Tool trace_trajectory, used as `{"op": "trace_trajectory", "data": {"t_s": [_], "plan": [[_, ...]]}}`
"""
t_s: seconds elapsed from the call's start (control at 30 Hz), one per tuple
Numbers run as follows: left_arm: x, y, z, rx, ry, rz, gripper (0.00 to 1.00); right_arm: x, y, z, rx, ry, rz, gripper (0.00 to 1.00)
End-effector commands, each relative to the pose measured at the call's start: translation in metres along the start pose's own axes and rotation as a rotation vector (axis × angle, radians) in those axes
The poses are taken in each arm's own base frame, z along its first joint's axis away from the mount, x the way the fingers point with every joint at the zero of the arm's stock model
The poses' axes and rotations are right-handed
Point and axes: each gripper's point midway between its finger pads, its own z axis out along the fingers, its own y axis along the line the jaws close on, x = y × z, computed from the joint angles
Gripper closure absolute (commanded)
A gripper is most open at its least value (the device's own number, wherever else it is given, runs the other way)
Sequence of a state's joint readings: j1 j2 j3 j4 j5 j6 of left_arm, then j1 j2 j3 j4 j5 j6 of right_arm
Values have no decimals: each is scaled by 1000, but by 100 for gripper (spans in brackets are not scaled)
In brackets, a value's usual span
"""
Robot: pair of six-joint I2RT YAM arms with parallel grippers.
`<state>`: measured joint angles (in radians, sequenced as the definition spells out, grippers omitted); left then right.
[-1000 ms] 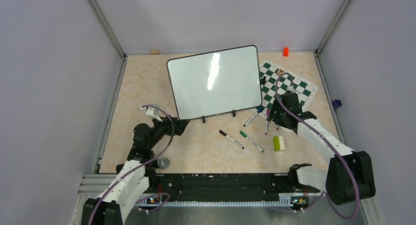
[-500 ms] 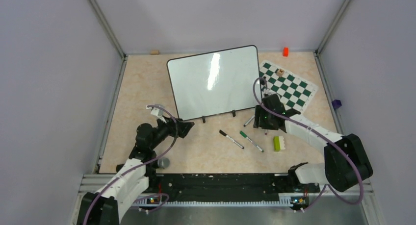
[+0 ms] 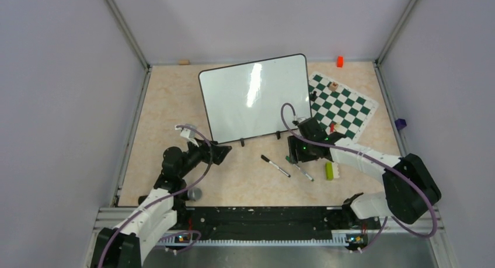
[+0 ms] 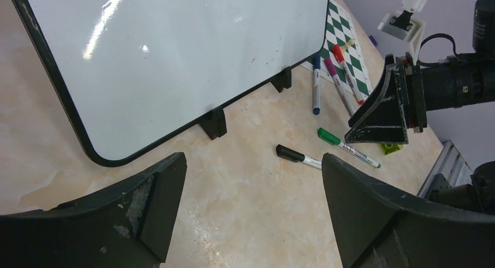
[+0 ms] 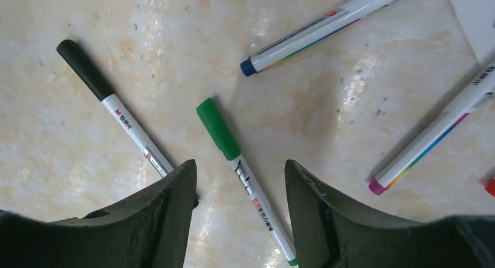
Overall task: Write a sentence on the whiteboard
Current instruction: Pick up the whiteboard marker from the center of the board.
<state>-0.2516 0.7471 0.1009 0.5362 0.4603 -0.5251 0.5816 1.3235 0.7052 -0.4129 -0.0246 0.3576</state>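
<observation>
The whiteboard point(image 3: 251, 98) leans on small black feet at the back middle, and its glossy face point(image 4: 175, 52) is blank; no sentence shows on it. A green-capped marker point(image 5: 242, 163) lies flat on the table in front of the board. My right gripper point(image 5: 240, 166) is low over it, open, with one finger on each side of the barrel and neither touching it. In the top view the right gripper point(image 3: 297, 154) covers part of the green marker point(image 3: 303, 172). My left gripper point(image 4: 254, 157) hovers open and empty near the board's lower left corner point(image 3: 220, 152).
A black-capped marker point(image 5: 114, 104) lies just left of the green one. A blue-tipped marker point(image 5: 315, 34) and a pink-tipped one point(image 5: 432, 139) lie to the right. A chess mat point(image 3: 344, 104), a yellow-green brick point(image 3: 330, 170) and an orange block point(image 3: 340, 61) are on the right side.
My right gripper has swung left from the chess mat's edge to above the green marker, its jaws narrowing somewhat. The left arm shifted slightly at first, then stayed put.
</observation>
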Motion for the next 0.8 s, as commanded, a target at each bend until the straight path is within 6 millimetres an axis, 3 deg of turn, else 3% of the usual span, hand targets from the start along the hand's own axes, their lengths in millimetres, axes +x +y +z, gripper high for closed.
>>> {"op": "trace_trajectory", "data": {"t_s": [0.0,0.13,0.3,0.33,0.37,0.53,0.77], "plan": [[-22,-16,4,61,-61,60,9,7,16,4,-37,44,-67,44],[-20,-16,5,66,-52,59,9,19,14,13,10,107,-95,51],[-19,-18,6,74,-45,61,9,25,4,23,110,142,-123,83],[-18,-19,7,77,-42,62,9,24,5,23,112,142,-127,96],[-17,-19,7,80,-38,61,9,21,7,22,109,134,-127,100],[-12,-29,10,129,-7,48,9,0,23,-1,45,63,-125,100],[-10,-66,26,246,152,-202,13,-19,79,-40,-257,-7,-162,100]]}}
